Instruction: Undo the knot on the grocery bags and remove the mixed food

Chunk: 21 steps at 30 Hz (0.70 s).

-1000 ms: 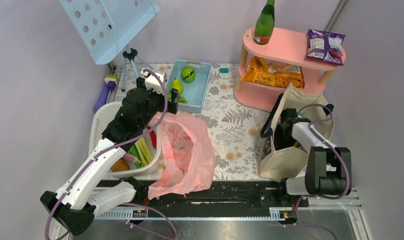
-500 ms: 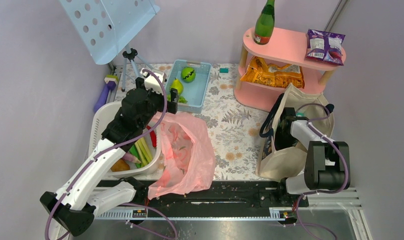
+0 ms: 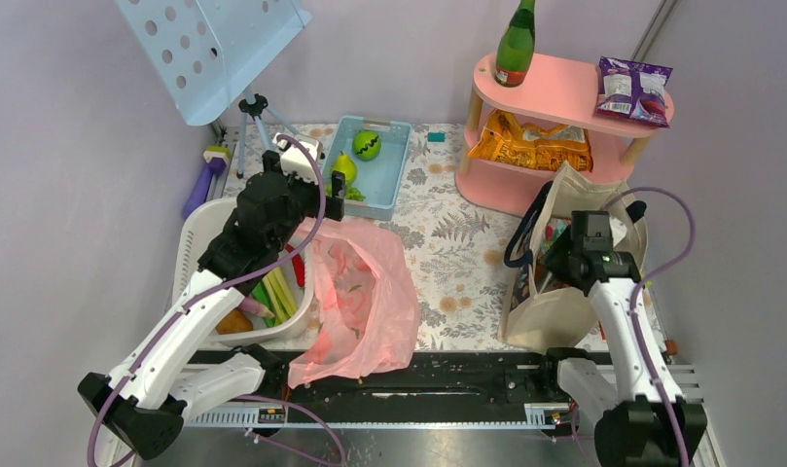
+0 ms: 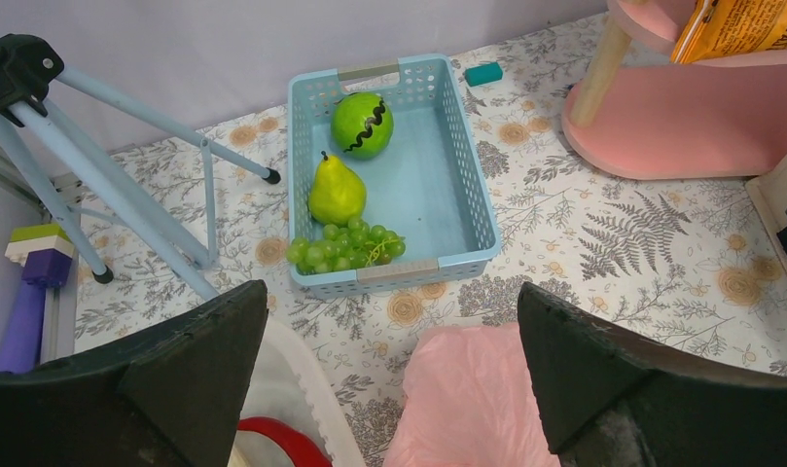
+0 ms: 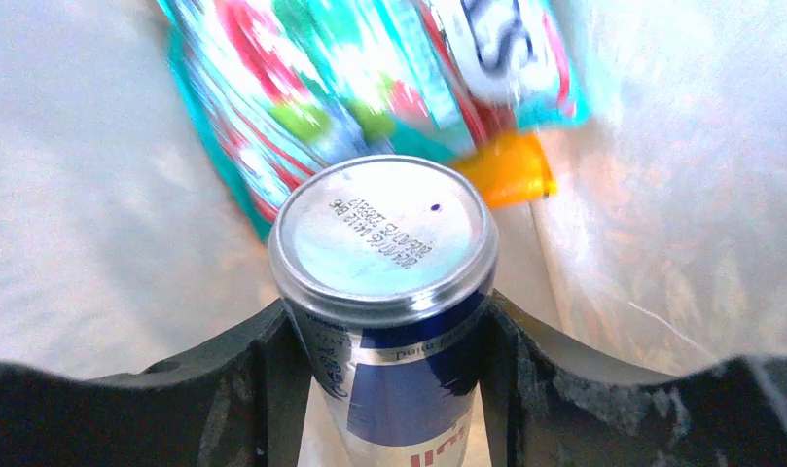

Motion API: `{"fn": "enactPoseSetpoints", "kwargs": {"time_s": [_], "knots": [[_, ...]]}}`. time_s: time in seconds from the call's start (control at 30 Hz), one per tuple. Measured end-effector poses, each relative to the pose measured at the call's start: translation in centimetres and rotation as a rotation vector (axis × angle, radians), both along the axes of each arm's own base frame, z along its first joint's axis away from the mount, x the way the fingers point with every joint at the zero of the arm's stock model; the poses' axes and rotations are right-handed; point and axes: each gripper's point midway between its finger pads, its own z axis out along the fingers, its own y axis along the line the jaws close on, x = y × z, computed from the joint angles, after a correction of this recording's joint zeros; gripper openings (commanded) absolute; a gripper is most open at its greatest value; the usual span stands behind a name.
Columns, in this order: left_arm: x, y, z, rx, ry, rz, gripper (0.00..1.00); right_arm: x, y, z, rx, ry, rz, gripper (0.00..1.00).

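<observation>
Inspector: Left hand [image 4: 389, 375] hangs released, spread wide, above the edge of the thin, limp pink bag [image 3: 360, 292], which lies crumpled on the floral surface [image 3: 447, 243].
Clerk: The right?
Inspector: Right hand [image 5: 389, 331], inside the stiff beige canvas tote [image 3: 535, 311], grasps the smooth, rigid drink can [image 5: 384, 229]. A glossy snack packet [image 5: 370, 78] lies behind it. Step judged: taking out the can. Next calls for a straight lift clear of the tote's mouth, grip kept firm.
</observation>
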Motion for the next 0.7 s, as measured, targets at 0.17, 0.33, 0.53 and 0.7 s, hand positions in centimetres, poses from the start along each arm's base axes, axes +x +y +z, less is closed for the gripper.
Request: {"fn": "enactPoseSetpoints", "kwargs": {"time_s": [0.17, 0.33, 0.53, 0.7], "knots": [[0.1, 0.1, -0.3, 0.004, 0.001, 0.005, 0.99, 1.7, -0.8, 6.4, -0.051, -0.193, -0.002, 0.00], [0.1, 0.0, -0.5, 0.007, 0.004, 0.004, 0.99, 2.0, -0.9, 10.9, -0.077, -0.303, 0.025, 0.00], [0.1, -0.2, -0.4, -0.001, 0.003, -0.006, 0.99, 1.8, -0.1, 15.9, -0.083, -0.431, 0.106, 0.00], [0.0, -0.5, -0.4, -0.006, 0.006, -0.021, 0.99, 1.7, 1.0, 18.7, -0.064, -0.507, 0.176, 0.00]]}}
